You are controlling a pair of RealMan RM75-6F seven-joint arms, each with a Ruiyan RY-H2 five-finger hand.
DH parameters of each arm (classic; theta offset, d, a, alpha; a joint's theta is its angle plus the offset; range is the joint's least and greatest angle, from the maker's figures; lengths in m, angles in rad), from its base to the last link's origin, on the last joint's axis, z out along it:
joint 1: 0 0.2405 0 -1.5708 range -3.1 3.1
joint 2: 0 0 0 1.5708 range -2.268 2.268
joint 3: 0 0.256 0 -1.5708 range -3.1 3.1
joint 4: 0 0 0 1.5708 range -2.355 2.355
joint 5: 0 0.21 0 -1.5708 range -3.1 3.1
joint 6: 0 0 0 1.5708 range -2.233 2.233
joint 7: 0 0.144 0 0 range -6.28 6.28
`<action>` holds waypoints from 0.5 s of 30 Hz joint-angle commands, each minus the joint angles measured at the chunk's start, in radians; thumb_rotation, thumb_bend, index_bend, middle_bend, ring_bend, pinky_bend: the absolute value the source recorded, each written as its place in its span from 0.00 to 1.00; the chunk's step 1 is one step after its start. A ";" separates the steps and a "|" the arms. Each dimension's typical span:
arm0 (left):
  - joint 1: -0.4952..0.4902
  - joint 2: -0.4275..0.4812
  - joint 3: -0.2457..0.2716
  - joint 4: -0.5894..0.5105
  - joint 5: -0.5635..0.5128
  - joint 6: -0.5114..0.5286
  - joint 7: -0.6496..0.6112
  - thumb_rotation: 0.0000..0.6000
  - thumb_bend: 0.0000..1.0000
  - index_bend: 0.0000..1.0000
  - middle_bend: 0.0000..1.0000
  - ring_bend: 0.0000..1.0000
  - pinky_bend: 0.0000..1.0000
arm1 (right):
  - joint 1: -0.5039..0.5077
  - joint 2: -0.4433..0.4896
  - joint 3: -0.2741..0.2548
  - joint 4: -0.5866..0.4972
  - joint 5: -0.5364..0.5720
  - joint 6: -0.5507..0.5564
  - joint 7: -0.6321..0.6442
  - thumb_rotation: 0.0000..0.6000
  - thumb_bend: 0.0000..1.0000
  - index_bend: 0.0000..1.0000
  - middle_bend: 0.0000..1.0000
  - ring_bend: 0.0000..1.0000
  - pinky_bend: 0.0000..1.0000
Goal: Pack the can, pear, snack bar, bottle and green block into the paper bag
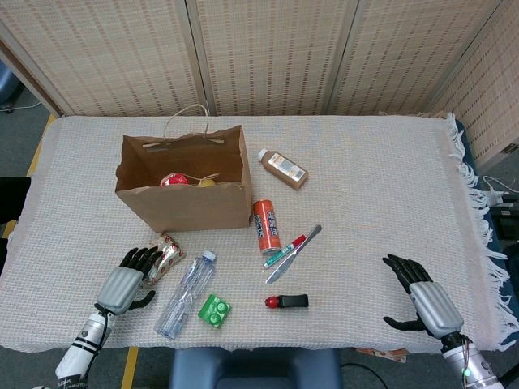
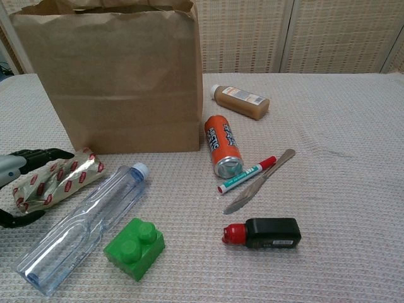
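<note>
We see a brown paper bag (image 2: pixel 120 82) and an orange can (image 2: pixel 222 146). The snack bar (image 2: pixel 60 178) is gold with red ovals; the block (image 2: pixel 134 247) is green.

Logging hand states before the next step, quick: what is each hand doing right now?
Left hand: open, fingers spread over the snack bar, not yet gripping it.
Right hand: open, holding nothing.

Left hand (image 1: pixel 126 283) covers part of snack bar (image 1: pixel 168 250); bag (image 1: pixel 185 207) contents mostly hidden.
</note>
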 commanded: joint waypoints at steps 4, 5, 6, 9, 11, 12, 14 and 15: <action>-0.020 -0.023 -0.010 0.068 -0.016 -0.028 0.013 1.00 0.34 0.00 0.00 0.00 0.03 | 0.001 0.002 0.001 -0.001 0.003 -0.002 0.004 1.00 0.05 0.00 0.00 0.00 0.00; -0.025 -0.025 -0.013 0.081 -0.019 -0.034 0.010 1.00 0.34 0.00 0.00 0.00 0.03 | 0.001 0.002 0.001 -0.001 0.004 -0.003 0.005 1.00 0.05 0.00 0.00 0.00 0.00; -0.029 -0.026 -0.015 0.089 -0.020 -0.039 0.008 1.00 0.34 0.00 0.00 0.00 0.03 | 0.002 0.002 0.001 -0.001 0.004 -0.005 0.005 1.00 0.05 0.00 0.00 0.00 0.00; -0.043 -0.028 -0.021 0.112 -0.025 -0.053 0.003 1.00 0.34 0.00 0.00 0.00 0.03 | 0.004 0.002 -0.001 -0.003 0.004 -0.010 0.003 1.00 0.05 0.00 0.00 0.00 0.00; -0.053 -0.030 -0.024 0.128 -0.025 -0.063 0.004 1.00 0.34 0.00 0.00 0.00 0.03 | 0.005 0.004 -0.001 -0.005 0.007 -0.015 0.002 1.00 0.05 0.00 0.00 0.00 0.00; -0.057 -0.030 -0.025 0.134 -0.027 -0.069 0.005 1.00 0.34 0.00 0.00 0.00 0.03 | 0.005 0.004 -0.001 -0.006 0.008 -0.015 0.001 1.00 0.05 0.00 0.00 0.00 0.00; -0.065 -0.031 -0.024 0.143 -0.031 -0.083 0.007 1.00 0.35 0.00 0.00 0.00 0.03 | 0.004 0.003 0.001 -0.007 0.011 -0.013 -0.002 1.00 0.05 0.00 0.00 0.00 0.00; -0.067 -0.032 -0.023 0.148 -0.032 -0.087 0.010 1.00 0.35 0.00 0.00 0.00 0.03 | 0.004 0.002 0.002 -0.007 0.012 -0.012 -0.004 1.00 0.05 0.00 0.00 0.00 0.00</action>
